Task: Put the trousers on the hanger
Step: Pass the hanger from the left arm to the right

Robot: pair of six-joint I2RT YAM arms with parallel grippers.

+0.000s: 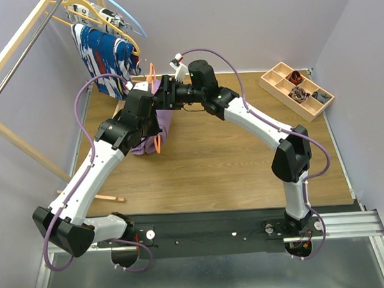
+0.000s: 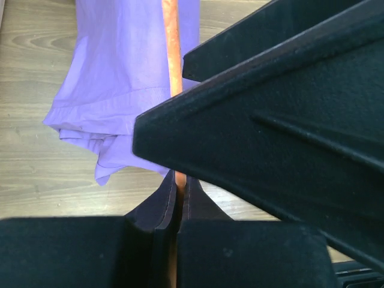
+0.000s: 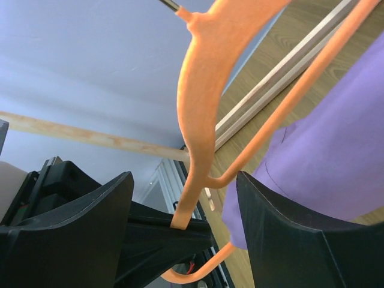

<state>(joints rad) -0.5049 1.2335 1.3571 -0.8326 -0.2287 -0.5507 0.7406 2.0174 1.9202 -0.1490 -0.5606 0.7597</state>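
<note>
How far along the work is cannot be judged well from these views: the trousers (image 2: 120, 84) show as purple cloth beside and below the hanger's thin orange rod, with one end bunched in folds. Whether the cloth lies over the bottom bar at all, and if so evenly or only over one side of it, cannot be told, because the arms hide the middle of the hanger from above. The left end effector (image 2: 177, 195) is clamped on the orange rod, its fingers pressed together on it. The right end effector (image 3: 185, 180) stands apart, one finger on either side of the hanger's broad arm, and no contact shows there. What is left to do with the cloth is therefore not clear either. The hanger is held up above the bench a little left of the middle of the work area, between the two wrists. From above, its long axis runs from near to far, one orange end poking out beyond the arms and the other near the bunched cloth. The trousers run lengthwise along the work area, beside and below the rod; which end is which is not clear.
</note>
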